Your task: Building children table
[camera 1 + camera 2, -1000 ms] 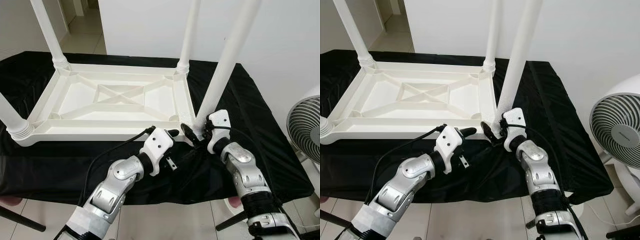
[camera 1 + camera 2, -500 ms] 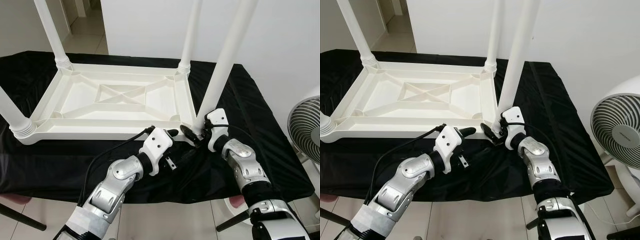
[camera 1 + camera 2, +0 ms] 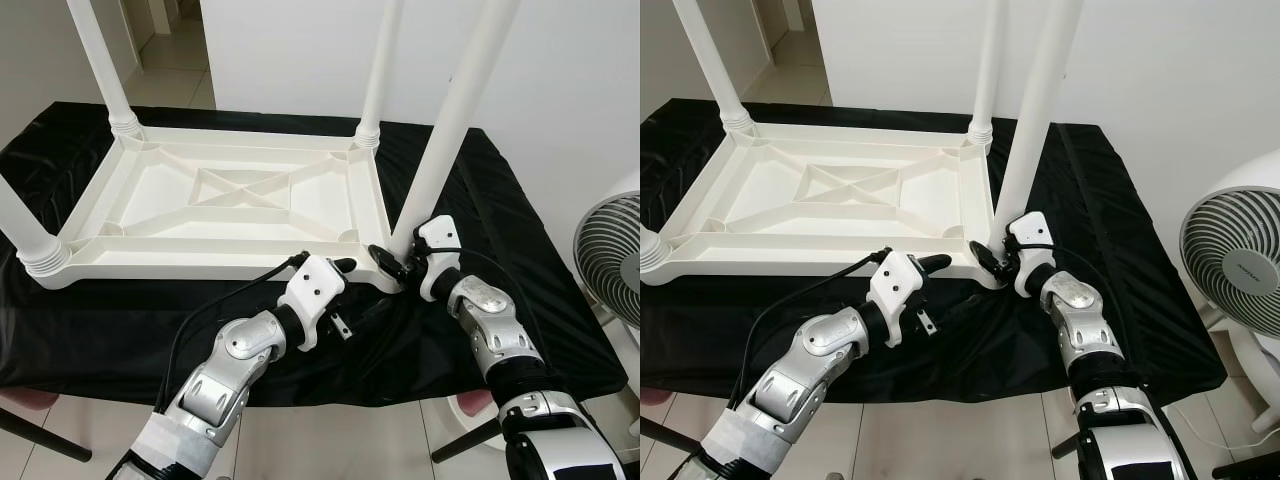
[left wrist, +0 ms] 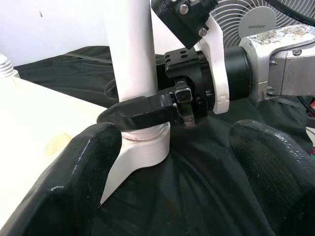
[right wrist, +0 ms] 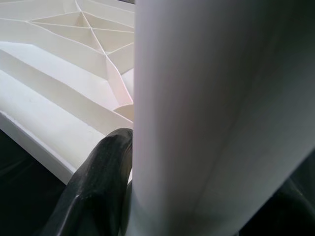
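White plastic children's table (image 3: 230, 205) lies upside down on the black-draped worktop (image 3: 480, 260); four legs point up. The near-right leg (image 3: 450, 120) tilts slightly and sits in the near-right corner socket (image 4: 142, 152).

Right claw (image 3: 392, 268) closed around that leg just above the socket, one finger (image 4: 142, 112) wrapped across its near face. Left claw (image 4: 167, 162) spread wide, holding nothing, hovering near the same corner.

Handling, judged: hollow moulded plastic, light, rigid, smooth. A round leg is likely to slip or spin in the pads. Best hold is low on the leg near the threaded collar; brace the frame at a ribbed rim edge.

Writing: small grey lettering on the fan (image 3: 1240, 265) hub at right, not legible.
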